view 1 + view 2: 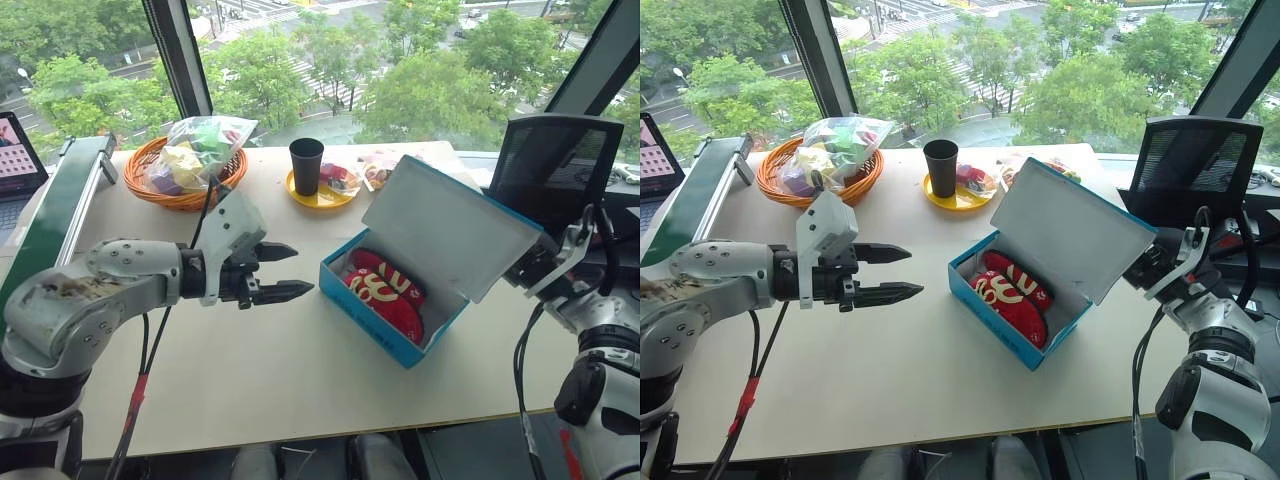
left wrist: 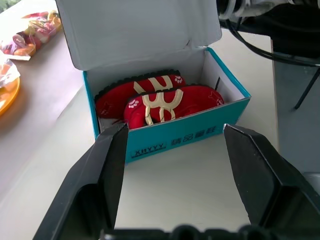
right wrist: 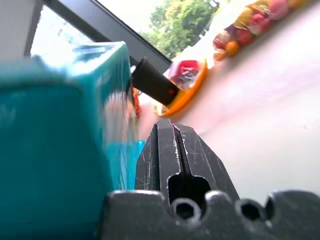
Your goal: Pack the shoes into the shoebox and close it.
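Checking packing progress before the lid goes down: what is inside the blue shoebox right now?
Inside the shoebox lie both red shoes side by side, embroidered uppers showing. Its raised lid stands open. The box floor under the shoes is covered.

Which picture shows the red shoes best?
The left wrist view: the shoes lie close and unhidden in the open shoebox. Both eye views show them smaller, from above. The right wrist view gives the box's blue wall.
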{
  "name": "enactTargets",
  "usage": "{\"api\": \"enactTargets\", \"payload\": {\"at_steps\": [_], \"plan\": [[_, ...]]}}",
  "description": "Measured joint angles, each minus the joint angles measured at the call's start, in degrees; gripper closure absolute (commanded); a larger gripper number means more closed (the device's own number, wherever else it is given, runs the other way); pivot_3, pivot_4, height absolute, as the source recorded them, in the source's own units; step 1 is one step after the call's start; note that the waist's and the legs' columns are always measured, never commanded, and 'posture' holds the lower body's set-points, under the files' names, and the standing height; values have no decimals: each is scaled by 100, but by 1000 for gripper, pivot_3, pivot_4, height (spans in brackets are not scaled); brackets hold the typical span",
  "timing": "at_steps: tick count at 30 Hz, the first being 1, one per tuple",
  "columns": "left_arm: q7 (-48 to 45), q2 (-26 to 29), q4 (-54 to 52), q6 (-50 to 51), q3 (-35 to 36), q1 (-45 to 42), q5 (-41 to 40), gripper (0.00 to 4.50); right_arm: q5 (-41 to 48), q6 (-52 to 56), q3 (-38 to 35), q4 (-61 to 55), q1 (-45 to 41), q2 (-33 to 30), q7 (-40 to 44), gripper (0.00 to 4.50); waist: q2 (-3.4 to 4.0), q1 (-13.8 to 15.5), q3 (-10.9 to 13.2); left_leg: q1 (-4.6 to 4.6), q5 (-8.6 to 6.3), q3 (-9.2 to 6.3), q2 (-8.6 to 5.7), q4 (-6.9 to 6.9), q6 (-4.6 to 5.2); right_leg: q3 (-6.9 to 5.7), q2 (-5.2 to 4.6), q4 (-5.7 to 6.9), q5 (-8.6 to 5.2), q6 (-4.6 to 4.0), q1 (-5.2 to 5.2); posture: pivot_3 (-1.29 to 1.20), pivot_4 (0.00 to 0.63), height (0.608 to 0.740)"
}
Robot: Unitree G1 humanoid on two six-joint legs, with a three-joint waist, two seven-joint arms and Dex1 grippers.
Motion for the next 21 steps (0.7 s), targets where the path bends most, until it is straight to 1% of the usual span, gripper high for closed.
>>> {"api": "enactTargets", "payload": {"at_steps": [4, 8, 10, 13, 15, 17, 21], "plan": [[192, -4, -114, 118, 55, -4, -150, 1275, -911, -824, 977, 293, -208, -33, 221, 4482, 0, 33, 0, -6, -2, 0, -1, 1, 3, -5, 0, -3, -1, 2, -1, 0, 150, 737], [418, -13, -218, 219, 202, 55, -243, 1275, -1480, -1699, 1416, 433, -261, -143, 478, 4482, -12, 30, -10, 16, -2, 0, 0, 2, 3, -4, 0, -3, -2, 2, 21, 0, 150, 737], [520, -17, -315, 229, 254, 99, -325, 1275, -1689, -2053, 1502, 581, -291, -138, 519, 4482, -30, 38, -25, 29, -2, 1, 0, 2, 2, -11, -2, -3, -2, 1, 35, 0, 150, 737], [620, -16, -406, 237, 334, 244, -376, 1275, -1689, -2149, 1436, 578, -246, -100, 546, 4482, -40, 51, -32, 57, -2, 0, 0, 2, 1, -15, -5, -7, -2, 0, 70, 0, 150, 737], [688, -4, -472, 237, 417, 426, -374, 1275, -1548, -1987, 1231, 380, -163, -70, 545, 4482, -36, 57, -29, 52, -2, -7, 1, 2, 0, -15, -6, -6, -2, -1, 63, 0, 150, 737], [737, -4, -491, 237, 434, 514, -373, 1275, -1494, -1856, 1185, 255, -163, -74, 536, 4482, -34, 55, -28, 33, -2, -9, 2, 1, 0, -12, -5, -2, -1, -1, 38, 0, 150, 737], [786, -23, -486, 206, 432, 705, -346, 1275, -1328, -1409, 1073, -243, -179, -327, 660, 3468, -21, 67, -19, -6, -2, -9, 1, 1, 0, -10, -4, -2, -1, -2, 2, 0, 150, 737]]}}
